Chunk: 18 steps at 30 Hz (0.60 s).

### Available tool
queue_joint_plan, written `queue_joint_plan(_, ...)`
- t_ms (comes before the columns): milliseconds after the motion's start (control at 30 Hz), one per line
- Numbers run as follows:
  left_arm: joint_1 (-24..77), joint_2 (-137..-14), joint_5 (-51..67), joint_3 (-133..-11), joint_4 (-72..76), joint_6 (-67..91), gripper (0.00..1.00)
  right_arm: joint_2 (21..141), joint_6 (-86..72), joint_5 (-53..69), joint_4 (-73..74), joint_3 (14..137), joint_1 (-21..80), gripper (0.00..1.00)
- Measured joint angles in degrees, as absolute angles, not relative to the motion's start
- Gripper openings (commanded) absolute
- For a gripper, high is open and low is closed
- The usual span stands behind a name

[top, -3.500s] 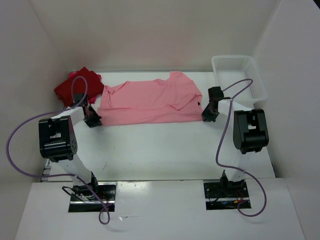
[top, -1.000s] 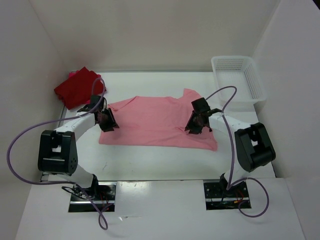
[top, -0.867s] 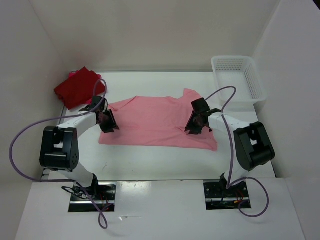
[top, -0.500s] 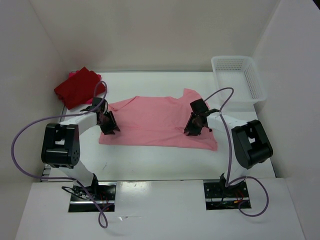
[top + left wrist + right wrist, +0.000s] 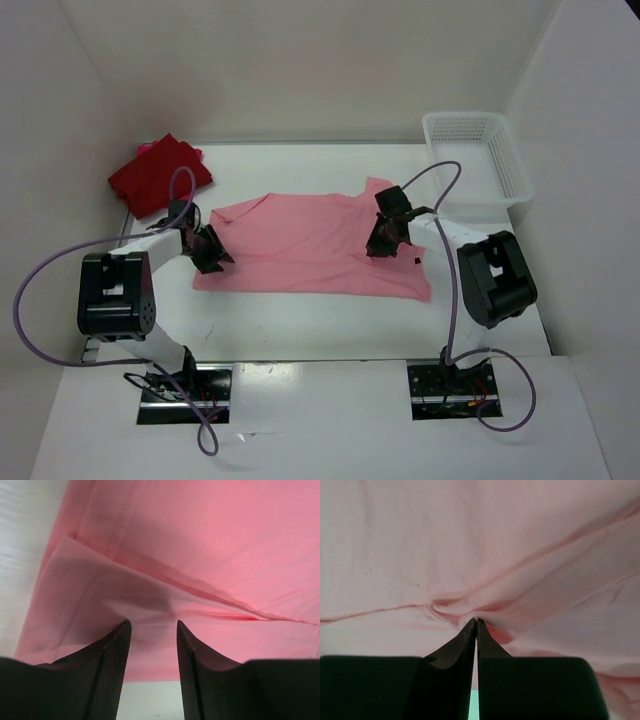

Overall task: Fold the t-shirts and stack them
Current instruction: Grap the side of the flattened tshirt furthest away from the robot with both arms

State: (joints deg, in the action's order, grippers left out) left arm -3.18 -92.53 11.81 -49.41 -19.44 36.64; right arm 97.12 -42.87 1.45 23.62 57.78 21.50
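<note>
The light pink t-shirt [image 5: 300, 248] lies spread flat across the middle of the table. My left gripper [image 5: 208, 250] is at its left edge and stands open. In the left wrist view the folded-over hem [image 5: 100, 595] lies just beyond its fingertips [image 5: 122, 630]. My right gripper [image 5: 382, 238] is on the shirt's right part, shut on a small pucker of the pink cloth [image 5: 476, 616], with creases running out from the pinch. A dark red t-shirt [image 5: 158, 176] sits folded at the back left, and a sliver of brighter pink cloth [image 5: 143, 149] shows at its far edge.
A white mesh basket [image 5: 478, 150] stands at the back right corner. White walls close in the table on the left, back and right. Purple cables loop from both arms. Bare table [image 5: 300, 320] lies between the shirt and the arm bases.
My right gripper's jaws have closed onto the shirt's cloth. My left gripper has slid a little right at the shirt's edge and opened partway.
</note>
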Motion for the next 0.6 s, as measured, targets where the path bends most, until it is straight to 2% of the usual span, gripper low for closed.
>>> queue_joint_plan(233,-6.31,-91.64,13.58,-48.36,-19.86,37.80,0.57,103.98,-39.68,-0.27,23.99,67.53,21.50,0.07)
queue_joint_plan(400,-6.31,-91.31,13.54,-48.66,-20.99,37.71,0.57,109.89,-36.93,-1.32,24.62,75.13,21.54,0.09)
queue_joint_plan(467,-6.31,-91.26,13.13,-49.06,-22.11,37.67,0.57,111.61,-36.18,-1.48,24.95,77.91,21.61,0.15)
queue_joint_plan(533,-6.35,-91.24,12.71,-49.41,-23.03,37.60,0.57,113.40,-35.35,-1.63,25.93,81.19,21.89,0.32)
queue_joint_plan(600,-6.35,-91.24,12.58,-49.63,-23.79,37.56,0.57,115.04,-34.46,-1.76,26.48,84.20,22.44,0.37)
